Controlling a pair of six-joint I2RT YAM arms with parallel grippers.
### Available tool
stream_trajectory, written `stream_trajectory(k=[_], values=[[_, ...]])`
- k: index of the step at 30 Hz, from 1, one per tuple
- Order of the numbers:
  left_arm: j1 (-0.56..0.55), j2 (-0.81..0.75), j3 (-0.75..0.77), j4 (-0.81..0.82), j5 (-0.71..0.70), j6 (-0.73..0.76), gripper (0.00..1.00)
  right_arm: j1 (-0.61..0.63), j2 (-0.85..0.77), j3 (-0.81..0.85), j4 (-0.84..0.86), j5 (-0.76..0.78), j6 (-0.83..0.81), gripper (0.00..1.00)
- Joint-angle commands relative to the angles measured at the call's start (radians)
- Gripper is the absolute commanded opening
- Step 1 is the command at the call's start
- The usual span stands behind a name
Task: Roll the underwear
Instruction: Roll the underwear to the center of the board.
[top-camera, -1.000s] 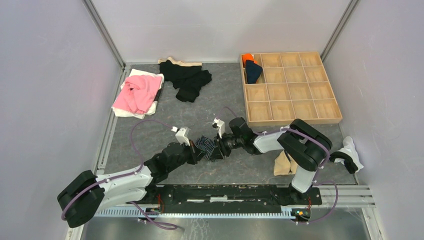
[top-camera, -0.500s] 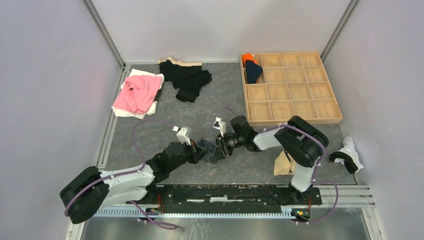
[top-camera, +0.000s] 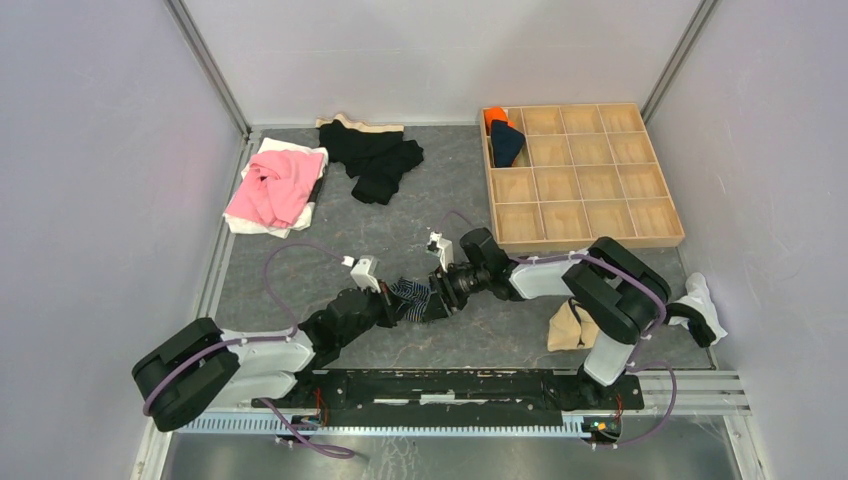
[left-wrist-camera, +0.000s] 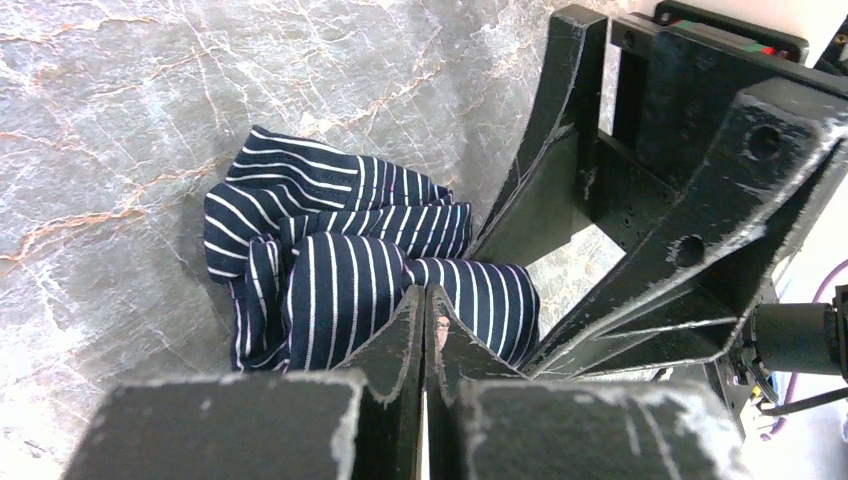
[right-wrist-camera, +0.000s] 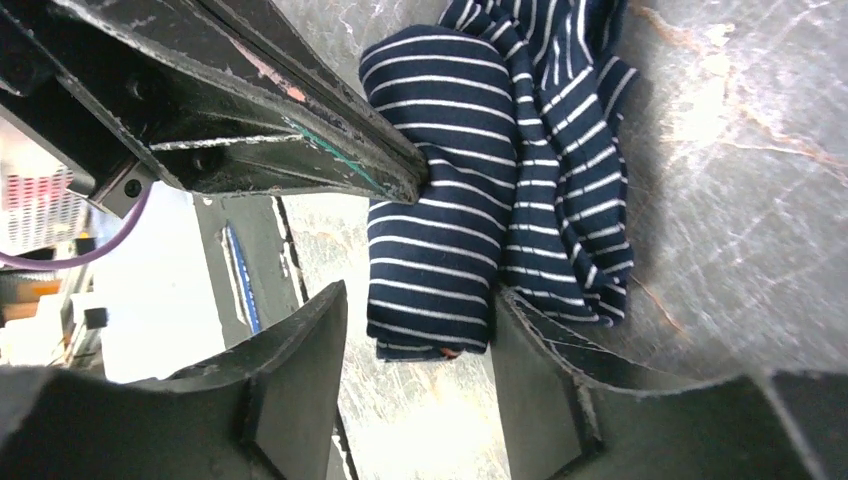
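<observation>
The navy striped underwear (top-camera: 411, 295) lies bunched on the grey table between my two grippers. My left gripper (top-camera: 393, 301) comes in from the left, shut, its tips (left-wrist-camera: 425, 292) pushed into a fold of the cloth (left-wrist-camera: 340, 250). Whether any cloth is pinched between them does not show. My right gripper (top-camera: 433, 297) faces it from the right and stands open (right-wrist-camera: 418, 295). A folded end of the underwear (right-wrist-camera: 450, 220) hangs between its fingers and rests against the right finger (right-wrist-camera: 540, 360). A white underwear with black trim (top-camera: 697, 310) lies at the far right.
A wooden compartment tray (top-camera: 585, 243) stands at the back right, with an orange roll (top-camera: 496, 118) and a navy roll (top-camera: 507, 143) in its left cells. A pink garment (top-camera: 272, 187) and black garments (top-camera: 378, 157) lie at the back left. A tan cloth (top-camera: 567, 327) lies by the right arm's base.
My right gripper's jaws have spread wider around the folded end of the striped underwear. Both arms have shifted slightly, and the left gripper has stayed shut.
</observation>
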Motion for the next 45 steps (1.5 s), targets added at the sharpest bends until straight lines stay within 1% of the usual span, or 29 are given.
stream_trajectory(k=[1, 7, 11, 14, 17, 18, 21, 23, 26, 27, 30, 36, 42, 45], values=[[0.005, 0.066, -0.059, -0.064, -0.112, -0.027, 0.02, -0.002, -0.055, -0.001, -0.123, 0.129, -0.072, 0.62], [0.005, 0.105, -0.07, -0.044, -0.119, -0.046, 0.02, 0.001, -0.155, -0.006, -0.191, 0.247, -0.137, 0.68], [0.005, 0.117, -0.065, -0.042, -0.121, -0.046, 0.02, 0.008, -0.237, -0.008, -0.25, 0.355, -0.212, 0.69], [0.005, 0.117, -0.067, -0.04, -0.119, -0.047, 0.02, 0.022, -0.317, -0.032, -0.228, 0.432, -0.28, 0.69], [0.005, 0.116, -0.068, -0.041, -0.119, -0.05, 0.02, 0.114, -0.407, -0.064, -0.151, 0.583, -0.431, 0.68], [0.005, 0.116, -0.068, -0.041, -0.119, -0.05, 0.02, 0.167, -0.426, -0.069, -0.124, 0.642, -0.509, 0.68], [0.005, 0.113, -0.07, -0.041, -0.119, -0.055, 0.02, 0.292, -0.46, -0.104, -0.014, 0.752, -0.711, 0.68], [0.005, 0.114, -0.069, -0.042, -0.118, -0.055, 0.02, 0.337, -0.451, -0.11, 0.031, 0.755, -0.808, 0.68], [0.005, 0.115, -0.068, -0.041, -0.114, -0.058, 0.02, 0.37, -0.391, -0.055, -0.012, 0.755, -0.859, 0.69], [0.005, 0.116, -0.069, -0.041, -0.113, -0.058, 0.02, 0.381, -0.37, -0.042, -0.021, 0.782, -0.884, 0.7], [0.005, 0.114, -0.069, -0.04, -0.111, -0.056, 0.02, 0.416, -0.323, -0.04, -0.019, 0.79, -0.94, 0.7], [0.005, 0.116, -0.068, -0.041, -0.109, -0.054, 0.02, 0.463, -0.228, -0.017, -0.024, 0.826, -0.992, 0.7], [0.005, 0.123, -0.066, -0.036, -0.103, -0.052, 0.02, 0.47, -0.158, 0.013, -0.025, 0.869, -1.009, 0.7], [0.005, 0.126, -0.064, -0.036, -0.099, -0.049, 0.02, 0.471, -0.123, 0.023, -0.037, 0.913, -1.027, 0.68]])
